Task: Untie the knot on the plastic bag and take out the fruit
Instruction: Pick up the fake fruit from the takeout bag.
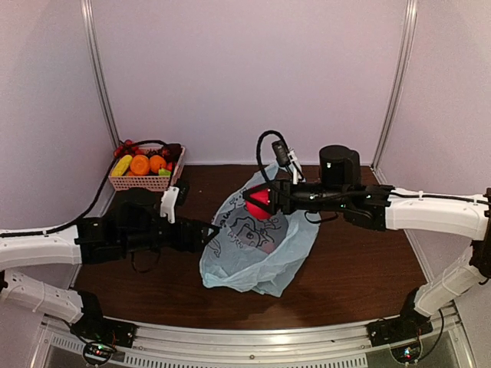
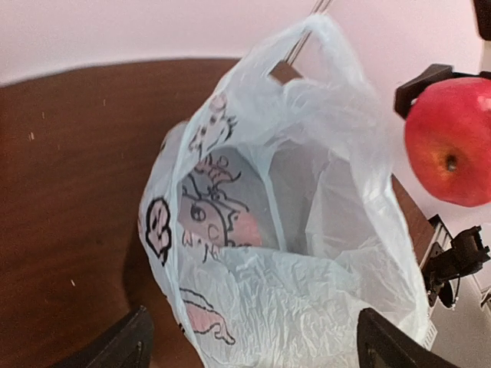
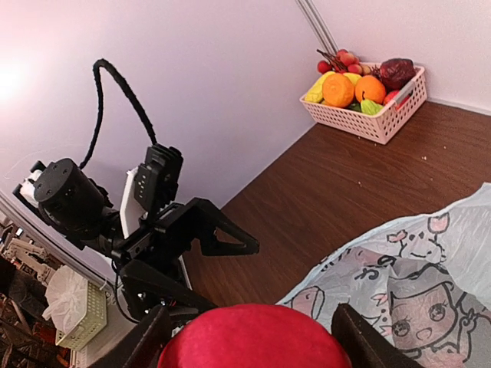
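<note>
Fruit first: a red round piece (image 1: 259,201) sits clamped between the right jaws, which stand partly spread to its width, one finger on either side of it. It hangs in the air near the upper rim of the plastic bag (image 1: 253,257), and from the left wrist I see it off to the side of the plastic, not touching it.

The bag stands slumped on the table (image 1: 360,261) about midway between my two arms. Its cartoon print is turned toward the left arm and one handle loop (image 2: 326,34) is raised on the far side. Its mouth gapes wide. A pinkish patch shows through the plastic low inside, but I cannot tell whether that is print or another piece.

The left jaws are spread wide at the bag's left edge, with crumpled plastic lying beyond the fingertips (image 2: 130,349). Neither finger presses on it as far as I can see.

At the far left corner of the table, well apart from the bag, stands the pink lattice basket (image 1: 142,184). It holds orange rounds (image 1: 140,165), a yellow piece (image 1: 121,164) and red berries (image 1: 126,144).
</note>
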Controlling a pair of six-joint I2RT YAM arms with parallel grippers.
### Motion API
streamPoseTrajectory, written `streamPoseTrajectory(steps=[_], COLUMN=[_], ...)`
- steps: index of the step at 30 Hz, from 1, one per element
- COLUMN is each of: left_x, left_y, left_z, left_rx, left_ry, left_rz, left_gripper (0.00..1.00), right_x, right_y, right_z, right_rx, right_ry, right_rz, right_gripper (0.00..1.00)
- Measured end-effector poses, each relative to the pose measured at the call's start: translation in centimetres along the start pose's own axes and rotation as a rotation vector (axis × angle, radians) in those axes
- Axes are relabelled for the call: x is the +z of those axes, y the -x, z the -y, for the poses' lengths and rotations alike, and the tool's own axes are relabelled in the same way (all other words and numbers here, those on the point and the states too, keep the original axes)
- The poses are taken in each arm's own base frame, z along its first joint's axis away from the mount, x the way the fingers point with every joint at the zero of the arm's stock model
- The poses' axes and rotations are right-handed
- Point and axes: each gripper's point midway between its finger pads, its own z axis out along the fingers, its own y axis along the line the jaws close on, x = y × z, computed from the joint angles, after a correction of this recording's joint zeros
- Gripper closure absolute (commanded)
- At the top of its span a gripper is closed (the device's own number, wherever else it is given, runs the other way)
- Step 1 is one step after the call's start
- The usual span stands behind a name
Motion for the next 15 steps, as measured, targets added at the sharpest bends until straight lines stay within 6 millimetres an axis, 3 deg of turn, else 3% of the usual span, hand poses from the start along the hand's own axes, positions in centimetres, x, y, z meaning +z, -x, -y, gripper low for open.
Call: streamPoseTrajectory(steps=[4, 6, 11, 15], left_x=[-3.8, -5.0, -6.7, -5.9], left_y=[5.0, 6.5, 7.7, 7.7], left_z=[2.6, 4.4, 11.0, 13.9], left_rx=[0.127, 0.201, 0.394, 0.49], left_ry=[-0.073, -0.119, -0.299, -0.38], left_rz=[0.161, 0.213, 0.277, 0.29], left_gripper=[0.05, 0.05, 0.04, 0.03], right_x=[-1.2, -1.3, -1.2, -1.3], right_y=[1.9, 2.2, 2.1, 1.8], right_z=[-1.9, -2.3, -3.7, -5.3], right_rx=[-0.01, -0.007, -0.002, 0.002], right_ry=[0.047, 0.057, 0.097, 0.149], right_rz=[0.062, 0.066, 0.057, 0.038], right_gripper=[0.51, 0.51, 0.5, 0.51])
